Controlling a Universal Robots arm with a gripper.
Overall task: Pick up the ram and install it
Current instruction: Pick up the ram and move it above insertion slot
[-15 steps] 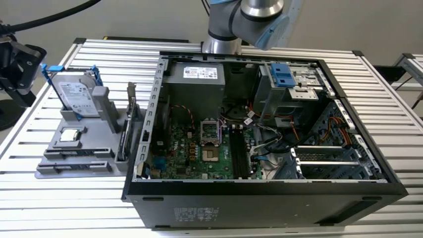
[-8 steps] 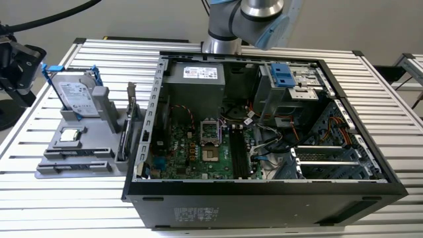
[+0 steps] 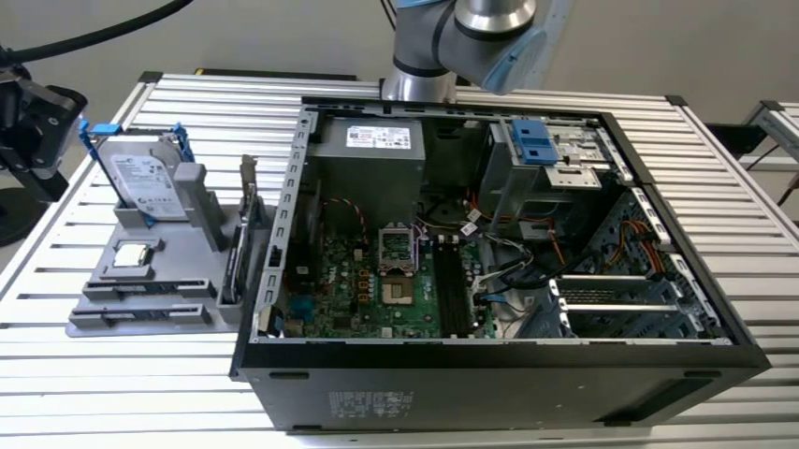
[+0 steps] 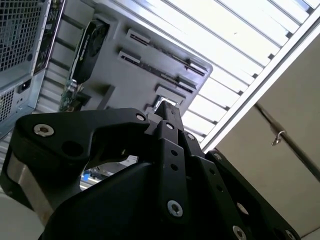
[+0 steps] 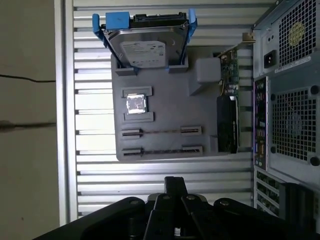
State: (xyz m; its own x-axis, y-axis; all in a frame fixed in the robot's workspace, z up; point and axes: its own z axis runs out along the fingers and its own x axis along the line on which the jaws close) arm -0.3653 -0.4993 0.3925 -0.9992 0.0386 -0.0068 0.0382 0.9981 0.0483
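**Gripper (image 5: 175, 181) clenched on nothing, ram (image 5: 161, 132) parked in the tray (image 5: 165, 107)**

So we've got the fingers pressed together with nothing between them. In both wrist views they come to one dark point. In the first wrist view that point hangs over the table (image 3: 100, 393) slats, just off the tray edge closest to the ram slots, and it isn't touching anything.

The ram sits edge-on in its holder on the gray tray, so we only see a thin line running between two end clips. A second stick (image 5: 162, 150) lies parallel just beside it, on the side nearer the gripper.

Going further up the tray, we see the CPU (image 5: 136, 103) in its square pocket. After that comes the hard drive (image 5: 145, 47) in its blue frame, propped up at the far end. The card (image 5: 228, 125) stands on edge along the side of the tray that faces the case (image 3: 500, 374).

In the exterior view the tray is on the exterior view's left of the open case, both on the slatted table. The arm (image 3: 481, 37) comes in from behind the case.
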